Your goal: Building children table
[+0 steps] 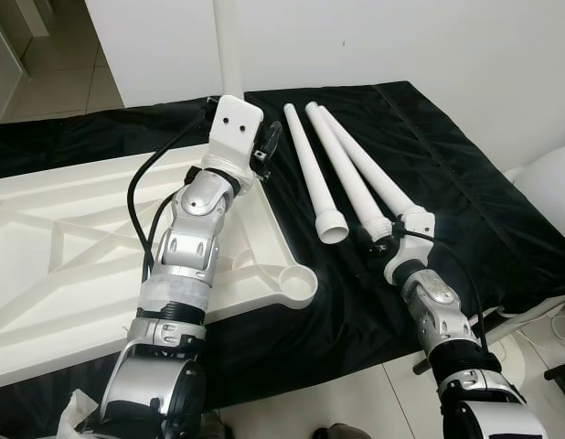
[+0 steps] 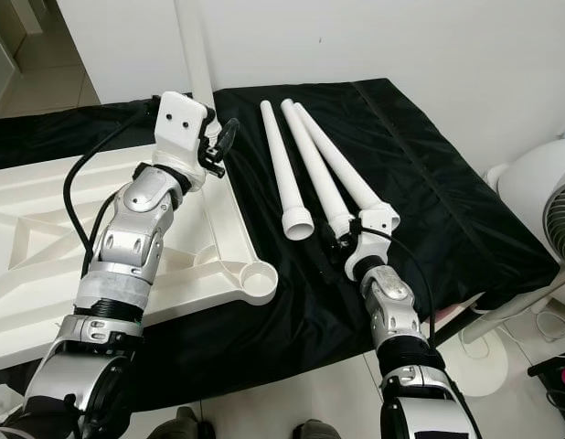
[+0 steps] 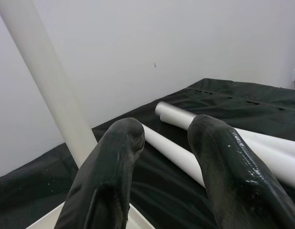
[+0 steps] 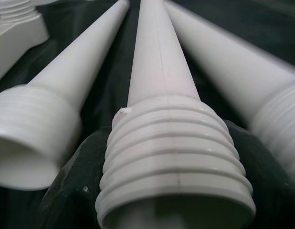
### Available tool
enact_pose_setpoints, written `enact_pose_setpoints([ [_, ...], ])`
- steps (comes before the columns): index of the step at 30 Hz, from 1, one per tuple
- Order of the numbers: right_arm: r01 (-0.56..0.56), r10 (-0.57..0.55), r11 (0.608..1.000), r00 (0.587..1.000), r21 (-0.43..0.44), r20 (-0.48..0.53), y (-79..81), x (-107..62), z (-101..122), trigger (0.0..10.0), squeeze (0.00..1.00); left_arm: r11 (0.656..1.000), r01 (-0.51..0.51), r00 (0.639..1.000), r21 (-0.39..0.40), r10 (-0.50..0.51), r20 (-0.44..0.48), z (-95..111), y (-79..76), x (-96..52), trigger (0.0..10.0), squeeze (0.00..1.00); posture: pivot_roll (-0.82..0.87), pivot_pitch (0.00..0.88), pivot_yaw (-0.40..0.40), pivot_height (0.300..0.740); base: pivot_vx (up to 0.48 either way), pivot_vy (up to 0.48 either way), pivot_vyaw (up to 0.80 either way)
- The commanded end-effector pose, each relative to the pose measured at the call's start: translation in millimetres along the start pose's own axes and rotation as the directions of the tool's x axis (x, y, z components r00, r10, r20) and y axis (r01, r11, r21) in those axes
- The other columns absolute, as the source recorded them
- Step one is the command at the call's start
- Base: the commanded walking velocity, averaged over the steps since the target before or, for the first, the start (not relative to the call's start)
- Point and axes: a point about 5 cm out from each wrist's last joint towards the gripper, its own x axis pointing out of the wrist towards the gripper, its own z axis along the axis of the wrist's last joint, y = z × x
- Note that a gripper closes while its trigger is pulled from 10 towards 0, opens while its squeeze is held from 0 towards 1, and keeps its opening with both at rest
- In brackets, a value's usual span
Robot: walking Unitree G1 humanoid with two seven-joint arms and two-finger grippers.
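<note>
The white tabletop (image 1: pixel 45 274) lies underside up on a black cloth, with a round leg socket (image 1: pixel 296 285) at its near corner. One white leg (image 1: pixel 229 46) stands upright at the far corner. My left gripper (image 1: pixel 269 146) hovers beside that upright leg (image 3: pixel 47 81), open, its fingers (image 3: pixel 114 157) holding nothing. Three more legs lie side by side on the cloth: left (image 1: pixel 310 174), middle (image 1: pixel 342 169) and right (image 1: pixel 369 169). My right gripper (image 1: pixel 383 240) is shut on the threaded end of the middle leg (image 4: pixel 162 95), with a dark finger (image 4: pixel 66 191) on either side of it.
The black cloth (image 1: pixel 465 210) ends close in front of me, with tiled floor below. A white fan (image 2: pixel 548 201) stands at the right, off the cloth. A white wall (image 1: pixel 429 46) runs behind the work area.
</note>
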Motion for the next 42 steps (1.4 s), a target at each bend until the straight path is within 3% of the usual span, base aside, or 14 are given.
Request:
enact_pose_setpoints([
  [1, 0.073, -0.064, 0.995, 0.991, -0.073, 0.121, -2.3, 3.6, 16.8, 10.0, 0.00, 0.990, -0.142, 0.990, 0.011, 0.142, 0.016, 6.0, 8.6, 1.3, 10.0, 0.00, -0.07, 0.000, 0.063, 0.740, 0.000, 0.000, 0.00],
  [6, 0.091, -0.065, 0.985, 0.983, -0.148, 0.172, 0.2, 5.3, 24.9, 10.0, 0.00, 0.991, -0.130, 0.991, 0.001, 0.130, 0.013, 6.2, 8.5, 1.2, 10.0, 0.00, -0.08, 0.000, 0.076, 0.740, 0.000, 0.000, 0.00],
  [10, 0.045, -0.030, 0.997, 0.972, -0.058, 0.231, 1.8, 6.8, 35.2, 10.0, 0.00, 0.995, -0.098, 0.995, 0.002, 0.098, 0.020, 5.1, 6.9, -0.6, 10.0, 0.00, -0.08, 0.000, 0.078, 0.740, 0.000, 0.000, 0.00],
  [14, 0.064, -0.051, 0.997, 0.966, -0.043, 0.253, 1.8, 6.4, 36.9, 10.0, 0.00, 0.996, -0.094, 0.995, -0.002, 0.094, 0.020, 4.6, 6.7, -1.7, 10.0, 0.00, -0.08, 0.000, 0.078, 0.740, 0.000, 0.000, 0.00],
  [19, 0.050, -0.035, 0.998, 0.909, -0.025, 0.415, 13.3, 7.4, 61.4, 10.0, 0.00, 0.983, 0.081, 0.995, -0.166, -0.069, 0.075, 8.3, -3.5, -8.1, 10.0, 0.00, -0.07, 0.000, 0.078, 0.740, 0.000, 0.000, 0.00],
  [20, 0.038, -0.018, 0.999, 0.887, -0.034, 0.462, 18.4, 8.0, 70.5, 10.0, 0.00, 0.972, 0.126, 0.990, -0.201, -0.110, 0.090, 9.9, -6.7, -9.4, 10.0, 0.41, -0.07, 0.000, 0.081, 0.740, 0.000, 0.000, 0.00],
  [21, 0.038, -0.018, 0.999, 0.887, -0.034, 0.462, 18.4, 8.0, 70.5, 10.0, 0.00, 0.972, 0.126, 0.990, -0.201, -0.110, 0.090, 9.9, -6.7, -9.4, 10.0, 0.41, -0.07, 0.000, 0.081, 0.740, 0.000, 0.000, 0.00],
  [22, 0.019, 0.011, 0.999, 0.841, -0.050, 0.540, 25.8, 7.9, 87.0, 10.0, 0.00, 0.940, 0.197, 0.978, -0.280, -0.167, 0.126, 14.1, -10.9, -11.0, 10.0, 1.00, -0.07, 0.000, 0.081, 0.740, 0.000, 0.000, 0.00],
  [29, -0.017, 0.047, 0.998, 0.803, -0.056, 0.594, 29.9, 6.8, 102.8, 10.0, 0.00, 0.900, 0.233, 0.969, -0.370, -0.183, 0.165, 21.2, -10.2, -11.4, 10.0, 1.00, -0.07, 0.000, 0.083, 0.740, 0.000, 0.000, 0.00],
  [35, -0.057, 0.111, 0.993, 0.752, -0.104, 0.650, 34.2, 4.7, 122.8, 10.0, 0.00, 0.838, 0.282, 0.957, -0.466, -0.209, 0.203, 33.8, -5.9, -10.3, 10.0, 1.00, -0.08, 0.000, 0.082, 0.740, 0.000, 0.000, 0.00],
  [36, -0.071, 0.139, 0.989, 0.739, -0.129, 0.659, 36.1, 3.8, 127.9, 10.0, 0.00, 0.794, 0.326, 0.944, -0.513, -0.242, 0.225, 38.9, -6.3, -12.0, 10.0, 0.00, -0.08, 0.000, 0.081, 0.740, 0.000, 0.000, 0.00],
  [40, -0.097, 0.187, 0.981, 0.724, -0.170, 0.664, 40.0, 2.1, 132.2, 10.0, 0.00, 0.703, 0.414, 0.910, -0.578, -0.313, 0.270, 46.6, -9.0, -17.6, 10.0, 0.00, -0.08, 0.000, 0.079, 0.740, 0.000, 0.000, 0.00],
  [41, -0.097, 0.187, 0.981, 0.724, -0.170, 0.664, 40.0, 2.1, 132.2, 10.0, 0.00, 0.703, 0.414, 0.910, -0.578, -0.313, 0.270, 46.6, -9.0, -17.6, 10.0, 0.00, -0.08, 0.000, 0.079, 0.740, 0.000, 0.000, 0.00],
  [42, -0.110, 0.210, 0.976, 0.721, -0.190, 0.661, 41.9, 1.3, 133.0, 10.0, 0.00, 0.664, 0.442, 0.897, -0.603, -0.335, 0.288, 48.9, -10.0, -20.0, 10.0, 0.00, -0.08, 0.000, 0.075, 0.740, 0.000, 0.000, 0.00],
])
